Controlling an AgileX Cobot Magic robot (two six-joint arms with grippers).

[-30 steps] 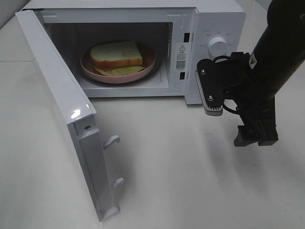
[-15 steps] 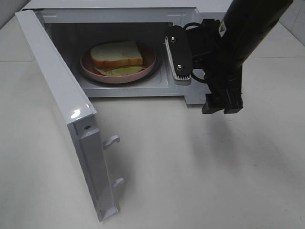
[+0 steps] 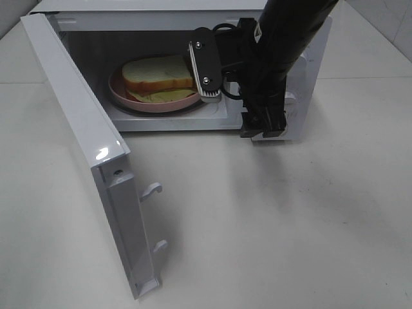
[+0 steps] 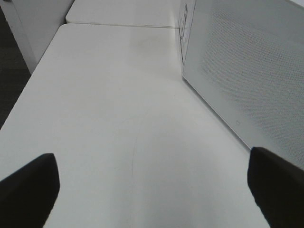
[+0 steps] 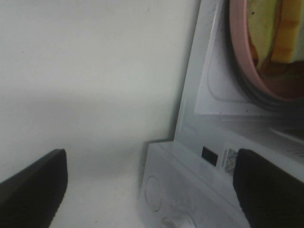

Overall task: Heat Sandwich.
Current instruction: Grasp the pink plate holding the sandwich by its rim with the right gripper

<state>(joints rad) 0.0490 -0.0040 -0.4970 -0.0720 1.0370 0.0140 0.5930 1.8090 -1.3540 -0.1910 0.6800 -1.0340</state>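
Note:
The sandwich (image 3: 158,74), white bread with tan crust and a yellow-green filling, lies on a round pink plate (image 3: 119,95) inside the white microwave (image 3: 161,13), whose door (image 3: 84,129) stands wide open to the left. My right gripper (image 3: 262,131) hangs open and empty in front of the microwave's control panel, just right of the cavity. In the right wrist view the gripper (image 5: 152,190) is spread wide, with the plate's rim (image 5: 247,57) and the sandwich's edge (image 5: 285,28) beyond. My left gripper (image 4: 152,190) is open and empty over the table beside the microwave's perforated door; it does not show in the exterior view.
The open door's hooks (image 3: 152,189) stick out over the white table (image 3: 270,225). My right arm (image 3: 283,38) crosses in front of the control panel and hides the knob. A table seam (image 4: 118,24) runs behind the microwave.
My right arm has swung left and back toward the microwave, from beside its right side to in front of the control panel, near the cavity opening. The sandwich and door have not moved.

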